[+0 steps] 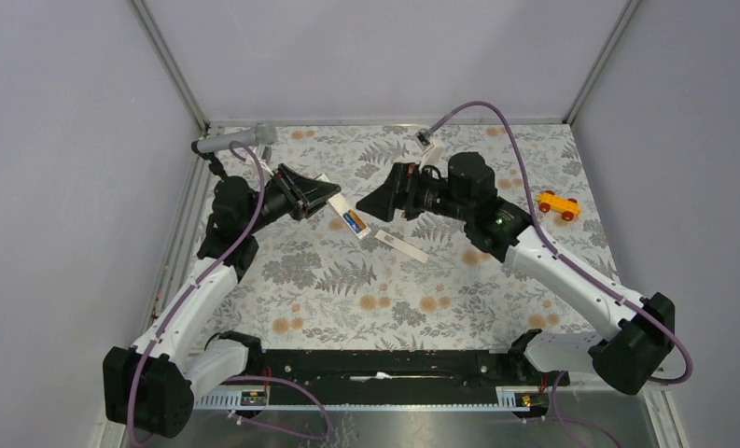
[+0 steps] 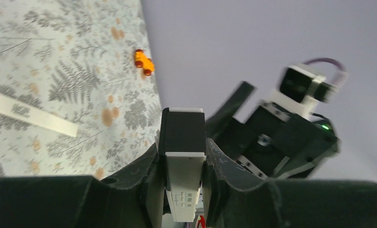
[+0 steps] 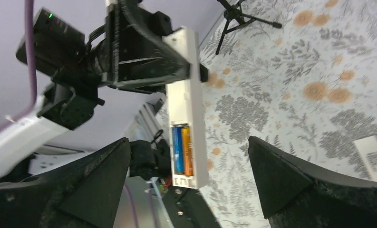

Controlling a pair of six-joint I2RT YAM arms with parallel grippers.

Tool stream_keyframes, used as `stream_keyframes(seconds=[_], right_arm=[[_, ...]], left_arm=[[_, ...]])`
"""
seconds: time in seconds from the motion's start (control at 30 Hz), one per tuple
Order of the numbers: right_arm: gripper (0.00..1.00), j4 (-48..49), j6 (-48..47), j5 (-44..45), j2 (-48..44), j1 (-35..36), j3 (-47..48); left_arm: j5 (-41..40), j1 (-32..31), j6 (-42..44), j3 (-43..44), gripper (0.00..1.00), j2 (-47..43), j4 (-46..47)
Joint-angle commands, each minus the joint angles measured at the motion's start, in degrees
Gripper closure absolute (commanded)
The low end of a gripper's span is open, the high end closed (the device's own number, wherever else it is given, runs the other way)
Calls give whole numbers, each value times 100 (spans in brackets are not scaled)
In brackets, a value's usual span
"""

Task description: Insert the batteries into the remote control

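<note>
My left gripper (image 1: 327, 199) is shut on the white remote control (image 1: 344, 211) and holds it above the table, battery end toward the right arm. In the left wrist view the remote (image 2: 181, 161) sits clamped between both fingers. The blue and orange batteries (image 3: 181, 149) lie side by side in the open slot, also seen from above (image 1: 355, 221). My right gripper (image 3: 187, 141) is open and empty, its fingers spread wide just short of the remote's battery end without touching it. The separate white cover (image 1: 401, 245) lies flat on the table, also in the right wrist view (image 3: 374, 154).
An orange-yellow toy car (image 1: 558, 205) sits at the right of the patterned table (image 1: 366, 299). A grey microphone (image 1: 235, 140) on a black tripod (image 3: 238, 14) stands at the back left corner. Grey walls enclose the table on three sides.
</note>
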Motion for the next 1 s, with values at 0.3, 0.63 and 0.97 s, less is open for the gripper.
stream_keyframes(seconds=[0.3, 0.63, 0.97], right_arm=[[4, -1881, -2979, 1598, 1210, 1375, 1677], [42, -1988, -3034, 1812, 1722, 1536, 2008], [72, -1784, -3432, 1980, 1643, 1536, 1664]], left_arm=[[-425, -28, 663, 257, 100, -134, -976], [-344, -28, 878, 182, 100, -133, -1037], [-793, -7, 1332, 229, 65, -363, -1846]])
